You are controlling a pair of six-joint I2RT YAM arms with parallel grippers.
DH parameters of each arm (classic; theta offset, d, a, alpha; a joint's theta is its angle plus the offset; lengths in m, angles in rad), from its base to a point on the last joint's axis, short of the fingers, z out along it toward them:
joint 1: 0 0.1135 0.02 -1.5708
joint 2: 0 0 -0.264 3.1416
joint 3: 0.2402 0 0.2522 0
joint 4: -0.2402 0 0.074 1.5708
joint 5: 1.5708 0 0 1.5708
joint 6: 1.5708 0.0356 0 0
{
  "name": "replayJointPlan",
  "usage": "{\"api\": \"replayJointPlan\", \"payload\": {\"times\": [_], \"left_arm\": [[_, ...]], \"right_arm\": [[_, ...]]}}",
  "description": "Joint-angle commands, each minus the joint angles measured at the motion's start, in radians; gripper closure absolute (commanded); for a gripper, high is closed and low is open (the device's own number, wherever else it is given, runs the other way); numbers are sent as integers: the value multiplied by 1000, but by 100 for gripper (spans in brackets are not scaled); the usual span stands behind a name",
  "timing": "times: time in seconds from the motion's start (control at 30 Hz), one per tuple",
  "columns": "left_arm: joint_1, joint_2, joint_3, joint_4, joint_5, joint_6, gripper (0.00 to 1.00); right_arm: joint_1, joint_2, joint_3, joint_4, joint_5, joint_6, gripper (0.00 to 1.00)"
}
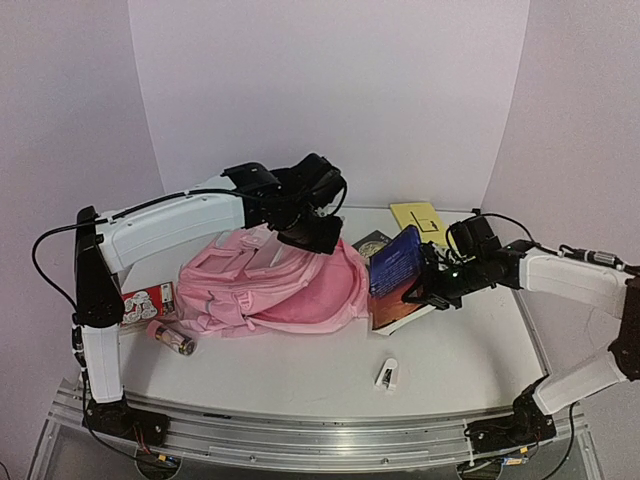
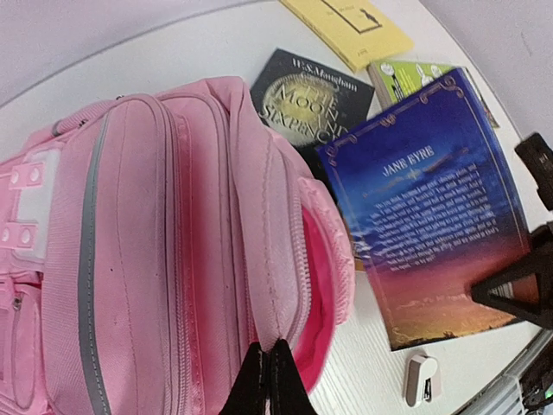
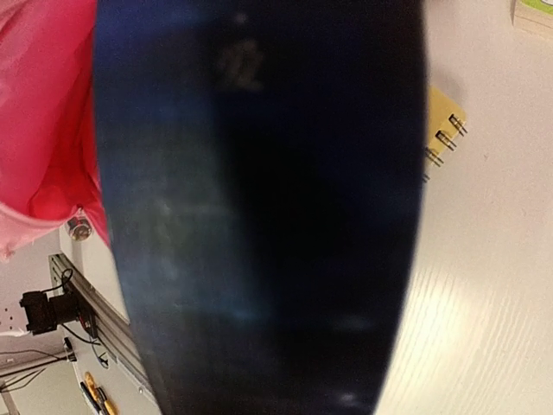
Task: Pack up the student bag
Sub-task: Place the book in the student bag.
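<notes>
The student bag [image 1: 262, 282] is a big soft pink backpack lying on its side, its main zip open toward the right and showing a darker pink lining [image 2: 318, 285]. My left gripper [image 2: 266, 356] is shut on the bag's fabric edge beside that opening [image 1: 312, 236]. A blue "Jane Eyre" book [image 1: 394, 264] stands tilted just right of the bag's mouth. My right gripper [image 1: 428, 281] is shut on the book's right edge. In the right wrist view the book's dark cover [image 3: 259, 207] fills the frame and hides the fingers.
A dark "Moon and Sixpence" book [image 2: 313, 102], a yellow pad [image 2: 347, 26] and a green booklet [image 2: 404, 76] lie behind the blue book. A small white stapler [image 1: 387, 374] sits near the front. A red-and-white pack [image 1: 148, 300] and a small tube [image 1: 172, 339] lie left of the bag.
</notes>
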Motion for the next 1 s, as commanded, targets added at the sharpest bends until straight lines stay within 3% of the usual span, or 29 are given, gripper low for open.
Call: {"api": "replayJointPlan", "payload": {"times": [0.0,0.2,0.3,0.4,0.53,0.77,0.97], "left_arm": [[7,-99,43,114,-135,40,100],[8,-143,-16,157,-118,66,100],[8,-165,-54,191,-80,86,100],[6,-184,-78,216,-38,104,100],[4,-225,-140,258,-11,114,100],[0,-246,-182,280,44,120,100],[-3,-229,-168,261,60,119,100]], "right_arm": [[9,-164,79,37,-129,-55,100],[18,-261,59,94,-291,6,100],[18,-229,58,198,-395,126,100],[18,-121,74,326,-482,279,100],[19,27,118,396,-485,377,100],[28,313,248,820,-564,603,100],[51,535,388,969,-580,724,100]]}}
